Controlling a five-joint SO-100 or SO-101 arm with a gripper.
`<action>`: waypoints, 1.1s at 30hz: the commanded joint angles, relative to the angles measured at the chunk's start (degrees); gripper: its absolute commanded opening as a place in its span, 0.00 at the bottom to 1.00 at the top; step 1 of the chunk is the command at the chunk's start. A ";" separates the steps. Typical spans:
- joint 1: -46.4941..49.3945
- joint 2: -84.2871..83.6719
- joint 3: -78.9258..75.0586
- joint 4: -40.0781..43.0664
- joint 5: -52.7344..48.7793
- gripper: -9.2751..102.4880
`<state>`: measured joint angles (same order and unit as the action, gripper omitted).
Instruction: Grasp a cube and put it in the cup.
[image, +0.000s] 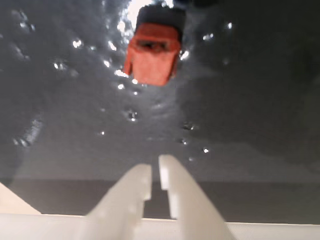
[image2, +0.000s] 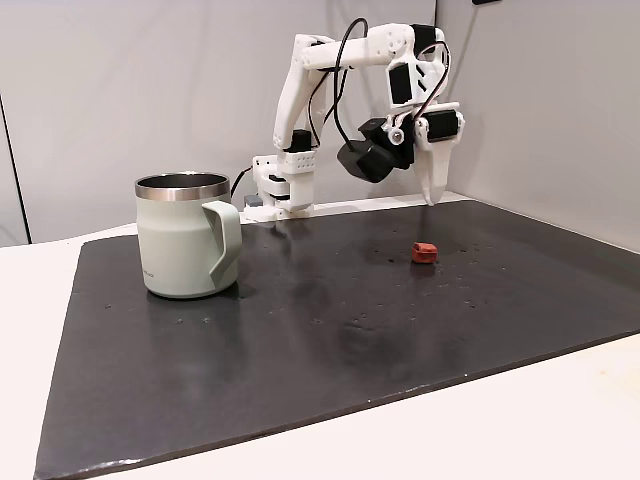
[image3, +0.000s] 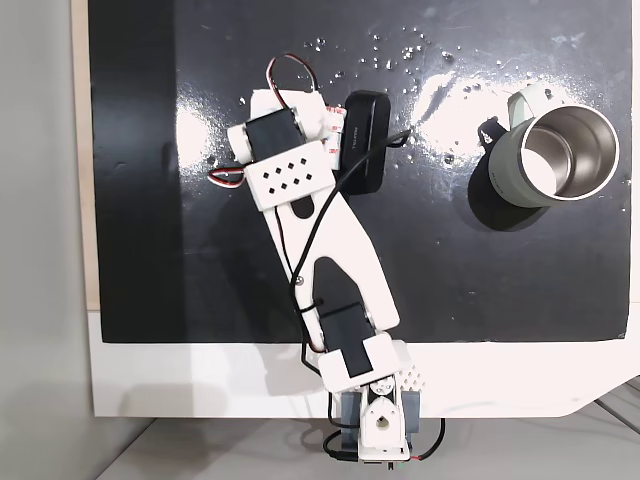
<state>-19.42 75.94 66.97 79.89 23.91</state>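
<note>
A small red-orange cube (image: 152, 57) lies on the black mat, straight ahead of my white fingertips in the wrist view. From the side, the cube (image2: 424, 251) sits right of centre on the mat, and my gripper (image2: 432, 197) hangs pointing down above and slightly behind it. The fingers of my gripper (image: 155, 167) stand almost together with nothing between them. The cup (image2: 175, 250), a sage-green mug with a steel rim, stands upright far to the left of the cube. From above, the cup (image3: 503, 172) is at the right, and the arm hides the cube.
The black mat (image2: 350, 330) covers most of a white table (image2: 560, 420). My arm's base (image2: 283, 190) is clamped at the mat's far edge, and grey walls close in behind and at the right. Bare mat stretches between cube and cup.
</note>
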 joint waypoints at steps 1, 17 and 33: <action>0.18 0.26 -3.87 0.62 0.62 0.08; 1.67 -3.43 -5.54 2.90 4.22 0.13; 4.39 -7.47 -11.43 8.26 7.12 0.32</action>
<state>-15.56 68.03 59.24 87.45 30.67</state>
